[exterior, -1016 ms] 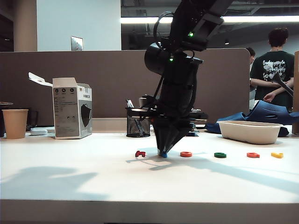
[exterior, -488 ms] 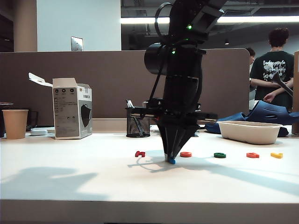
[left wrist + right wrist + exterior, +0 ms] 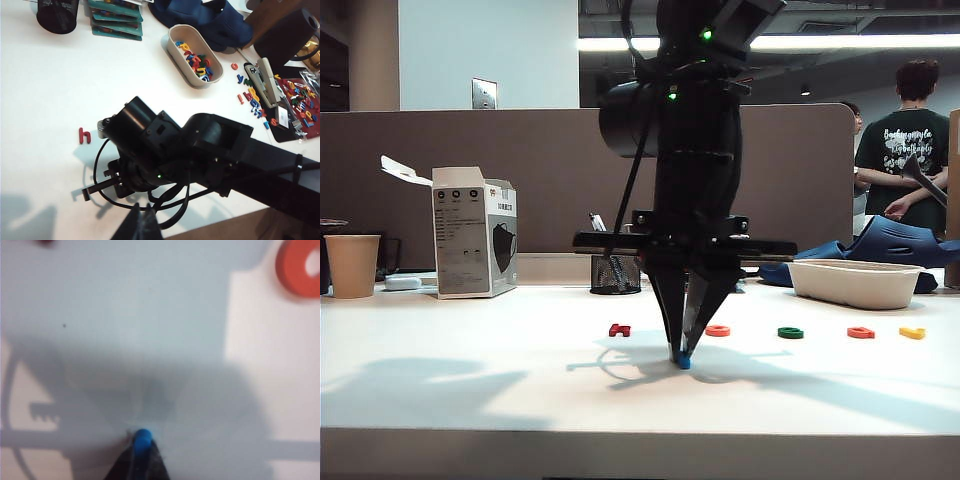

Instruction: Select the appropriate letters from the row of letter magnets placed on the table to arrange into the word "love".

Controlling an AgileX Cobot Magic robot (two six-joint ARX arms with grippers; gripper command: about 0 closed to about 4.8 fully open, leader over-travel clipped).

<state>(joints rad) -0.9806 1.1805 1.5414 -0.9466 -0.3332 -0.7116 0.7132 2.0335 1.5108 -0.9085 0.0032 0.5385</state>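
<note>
Blue straight plastic bar magnet (image 3: 684, 361) pinched in right gripper (image 3: 682, 356) fingers, low over white surface (image 3: 470, 390), nearer the front edge than the orange-red ring magnet (image 3: 718, 330); likely carried forward to start the word. Left gripper out of exterior view; fingers shut.

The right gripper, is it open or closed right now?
Shut. The right gripper pinches the blue letter between its fingertips, down at the table, in front of the row.

Bright overhead strip light — right wrist view v. blurred
</note>
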